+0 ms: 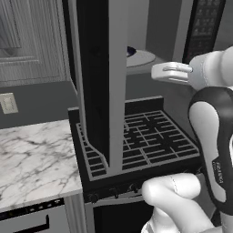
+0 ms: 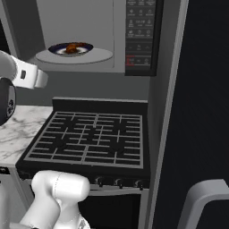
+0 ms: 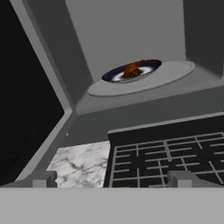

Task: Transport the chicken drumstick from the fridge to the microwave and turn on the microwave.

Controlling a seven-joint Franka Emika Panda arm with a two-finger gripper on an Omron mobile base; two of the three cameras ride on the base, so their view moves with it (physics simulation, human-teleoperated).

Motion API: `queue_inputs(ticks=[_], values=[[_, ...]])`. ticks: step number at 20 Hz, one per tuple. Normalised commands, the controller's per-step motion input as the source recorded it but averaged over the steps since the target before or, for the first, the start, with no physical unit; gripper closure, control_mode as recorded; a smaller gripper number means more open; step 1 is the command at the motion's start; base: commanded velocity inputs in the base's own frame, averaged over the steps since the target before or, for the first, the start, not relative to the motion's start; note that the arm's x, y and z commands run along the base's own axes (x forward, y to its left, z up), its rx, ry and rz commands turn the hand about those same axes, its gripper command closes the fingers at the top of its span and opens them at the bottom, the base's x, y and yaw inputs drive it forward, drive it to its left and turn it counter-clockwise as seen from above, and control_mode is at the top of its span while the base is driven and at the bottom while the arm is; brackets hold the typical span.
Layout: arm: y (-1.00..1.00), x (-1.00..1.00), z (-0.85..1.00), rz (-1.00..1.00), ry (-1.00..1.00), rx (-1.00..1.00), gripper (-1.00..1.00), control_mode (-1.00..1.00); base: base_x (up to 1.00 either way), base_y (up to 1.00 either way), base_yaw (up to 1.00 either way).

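Chicken drumstick [image 2: 71, 47] already sitting on a dark-rimmed plate [image 2: 86, 47], on the round turntable [image 2: 100, 56] inside the microwave [image 2: 118, 65], so transport part looks done as far as these views go. Gripper [image 3: 111, 179] empty, fingers spread wide apart, hanging out in front of the cavity above the stove [image 2: 89, 143], pointed in and somewhat down at the microwave. Microwave door [image 1: 116, 91] swung wide open, standing edge-on across the left base view and as a dark slab on the left of the hand view. Next up, by the look of it: getting that door shut, then hitting start on the button panel [image 2: 141, 36] to the right of the cavity. For doing it well: swing around to the outside face of the door and push near the free edge, away from the hinge, for the easiest swing. Keep the wrist clear of the cavity before pushing, otherwise risk of pinching the hand or knocking the plate. Slow steady push right up to fully closed, no slapping. Probably worth bringing the fingers together first, for one solid point of contact. Same trick for the button: closed fingers, square approach, aiming at the red-marked zone low on the panel. Can't read the labels at this resolution, so exact button unclear.
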Motion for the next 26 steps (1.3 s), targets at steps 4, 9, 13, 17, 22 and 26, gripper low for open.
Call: queue_inputs(ticks=[4, 9, 13, 17, 22, 26], values=[[0.00, -0.51, 0.00, -0.10, 0.01, 0.10, -1.00, -1.00, 0.00, 0.00, 0.00], [-0.03, -0.43, 0.00, -0.04, 0.10, 0.17, -1.00, -1.00, 0.00, 0.00, 0.00], [-0.06, -0.42, 0.00, 0.00, 0.16, 0.21, -1.00, -1.00, 0.00, 0.00, 0.00], [-0.04, -0.44, 0.00, 0.00, 0.19, 0.19, -1.00, -1.00, 0.00, 0.00, 0.00], [0.00, -0.46, 0.00, 0.00, 0.17, 0.13, -1.00, -1.00, 0.00, 0.00, 0.00], [0.00, -0.47, 0.00, 0.00, 0.14, 0.07, -1.00, -1.00, 0.00, 0.00, 0.00]])
